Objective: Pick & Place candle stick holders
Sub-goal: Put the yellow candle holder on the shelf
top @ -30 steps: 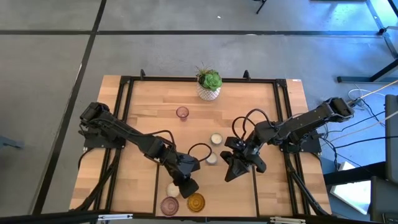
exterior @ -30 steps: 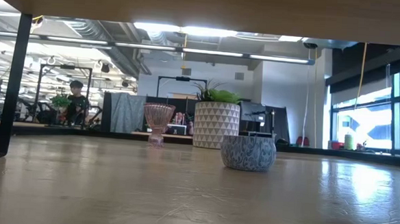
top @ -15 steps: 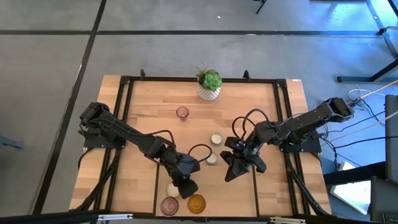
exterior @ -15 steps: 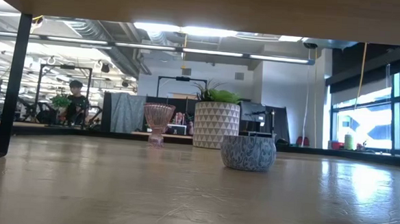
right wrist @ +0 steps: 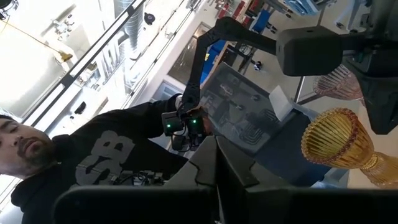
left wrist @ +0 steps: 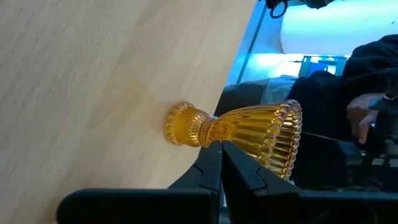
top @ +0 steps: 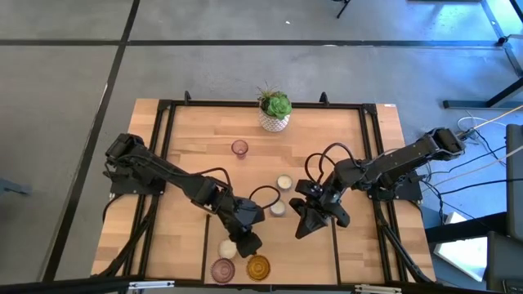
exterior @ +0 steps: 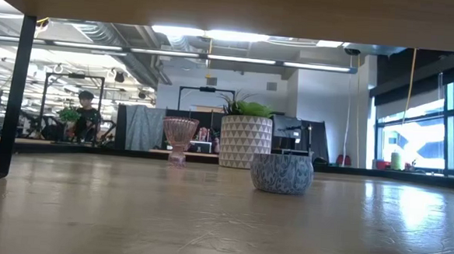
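Nearest the bench's front edge: amber holder, upright, with a purplish-pink holder just beside it. A cream-white holder a little farther in than the pink one, partly under the left arm. Left gripper just behind the amber holder, fingers closed together on nothing, the amber holder's stem right ahead of them in the left wrist view, apart from them as far as can be told.

Farther in from the amber holder: a second cream-white holder, then a third near it. Right gripper high over the bench, beyond the amber holder toward the right arm's side, fingers pressed shut and empty.

Farther still: second purplish-pink holder, alone, well apart from the amber one. Farthest from the amber holder: green plant in a white patterned pot at the back edge. Past the front edge, in the right wrist view: a person in a dark top.
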Tool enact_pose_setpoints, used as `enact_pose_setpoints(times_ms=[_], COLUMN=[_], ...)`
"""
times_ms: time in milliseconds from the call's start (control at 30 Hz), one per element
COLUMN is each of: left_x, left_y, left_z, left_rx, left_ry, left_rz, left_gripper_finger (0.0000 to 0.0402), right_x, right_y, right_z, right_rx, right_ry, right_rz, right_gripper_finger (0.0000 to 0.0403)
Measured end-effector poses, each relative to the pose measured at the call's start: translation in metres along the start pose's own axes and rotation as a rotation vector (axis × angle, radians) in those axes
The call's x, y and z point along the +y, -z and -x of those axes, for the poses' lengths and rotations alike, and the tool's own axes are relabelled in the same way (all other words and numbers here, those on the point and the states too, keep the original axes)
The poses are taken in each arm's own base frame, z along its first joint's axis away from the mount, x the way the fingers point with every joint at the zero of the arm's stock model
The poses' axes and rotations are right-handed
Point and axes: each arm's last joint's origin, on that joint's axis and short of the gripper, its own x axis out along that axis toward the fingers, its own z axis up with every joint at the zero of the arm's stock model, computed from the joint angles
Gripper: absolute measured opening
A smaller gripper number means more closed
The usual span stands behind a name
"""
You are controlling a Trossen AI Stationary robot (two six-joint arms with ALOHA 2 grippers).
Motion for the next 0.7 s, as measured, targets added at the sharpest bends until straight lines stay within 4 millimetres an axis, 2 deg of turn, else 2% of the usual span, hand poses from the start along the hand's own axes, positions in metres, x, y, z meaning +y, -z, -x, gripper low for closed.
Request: enact_pose_setpoints(times_ms=[700], left_x=[-0.0035], left_y=[0.0007], left_z=[-0.0004], left_rx=[0.011], left_ry=[0.035], left_rz=[0.002], left_gripper_finger=[0.0002], right_x=[-0.0008], right_y=[0.0], right_z=[0.0002], right_rx=[0.003], right_ry=[0.006], right_rz=[-0.004], right_gripper_finger=[0.0003])
